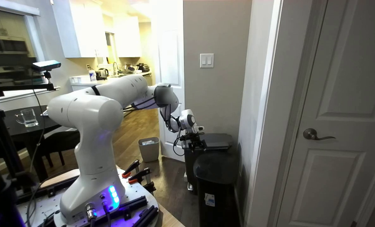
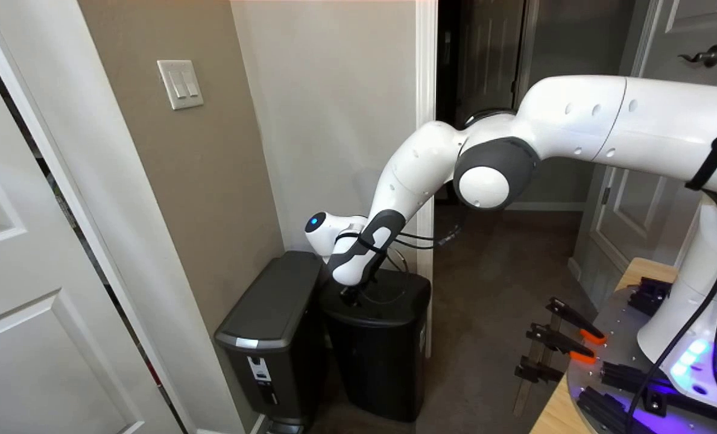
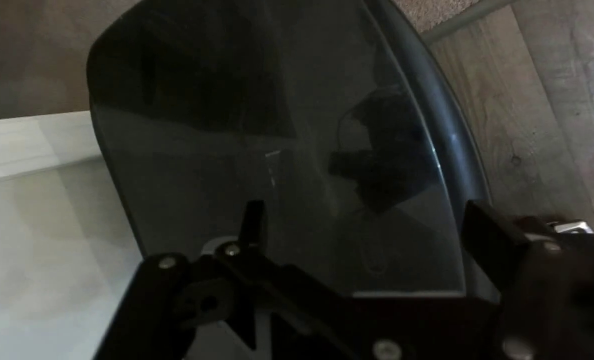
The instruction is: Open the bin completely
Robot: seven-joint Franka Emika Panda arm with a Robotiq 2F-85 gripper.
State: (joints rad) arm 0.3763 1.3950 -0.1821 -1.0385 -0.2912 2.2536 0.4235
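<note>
While the jaws stand wide apart, the gripper (image 3: 364, 212) is positioned over the lid (image 3: 257, 160) of the bin (image 2: 375, 364); contact cannot be confirmed. The lid is closed. The bin stands on the floor (image 2: 479, 337), with the pedal bin (image 2: 268, 301) just beside it and the door frame (image 2: 426, 90) near it.

You operate a white arm (image 2: 551, 126) with dark-grey joint covers (image 2: 518, 155) and a black gripper (image 3: 364, 207); your bin (image 2: 373, 358) is black, its label (image 1: 209, 200) white and blue.
</note>
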